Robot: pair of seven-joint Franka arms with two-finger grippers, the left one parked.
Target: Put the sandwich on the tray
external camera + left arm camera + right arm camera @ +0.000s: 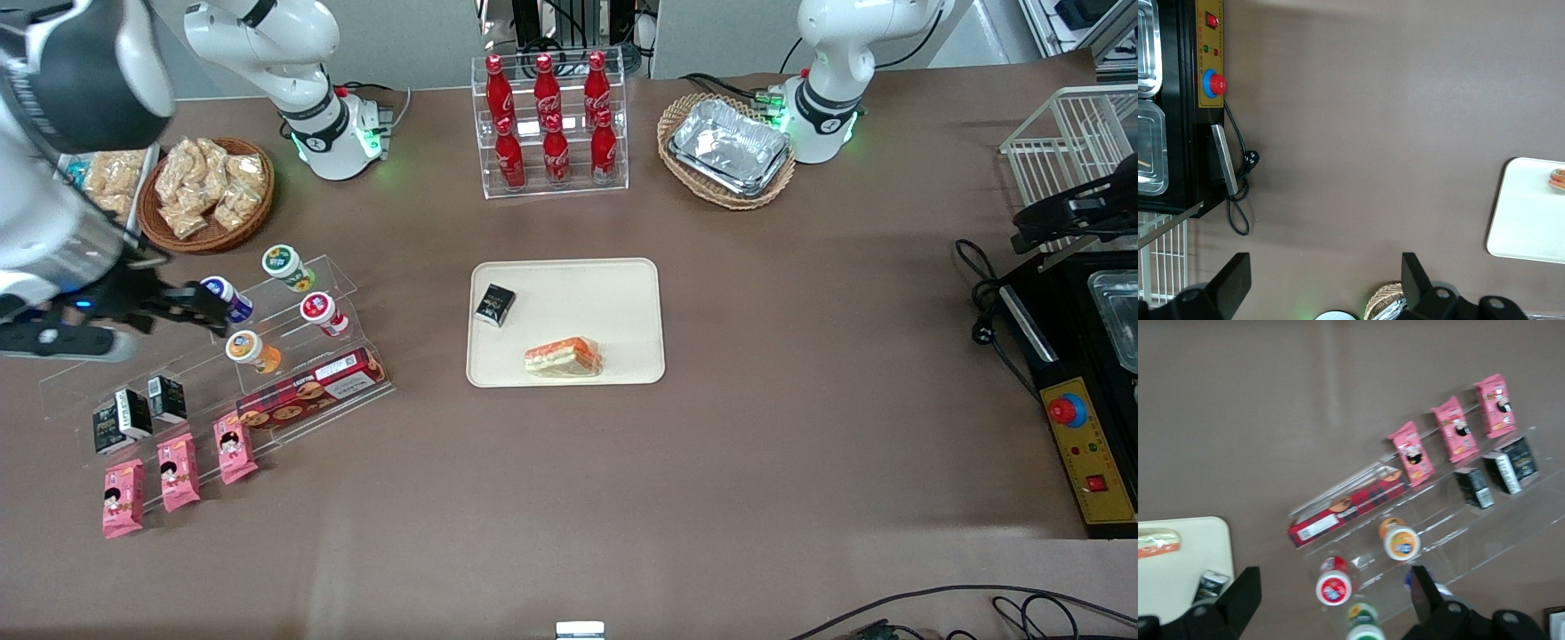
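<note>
A: Where is the sandwich (563, 357) lying right now?

B: It is lying flat on the cream tray (622, 293), close to the rim nearest the front camera, with its striped filling edge showing orange, white and green. A small black box (495, 305) is sitting on the same tray, farther from the camera and apart from the sandwich.

A: And the end effector (200, 307)?

B: It is hanging over the clear acrylic snack stand (356, 284), well away from the tray toward the working arm's end of the bench, above the row of little capped jars. In the right wrist view its two fingers (1241, 597) are standing wide apart with nothing between them.

A: So which way is the sandwich lying from it?

B: Sideways along the bench toward the middle, and slightly nearer the front camera. Its long axis is running along the tray's long side, roughly in line with the direction from the end effector to it.

A: What is left to do, then?

B: I am judging the placing as done: the sandwich is resting wholly inside the rim, and the end effector is carrying nothing.
</note>
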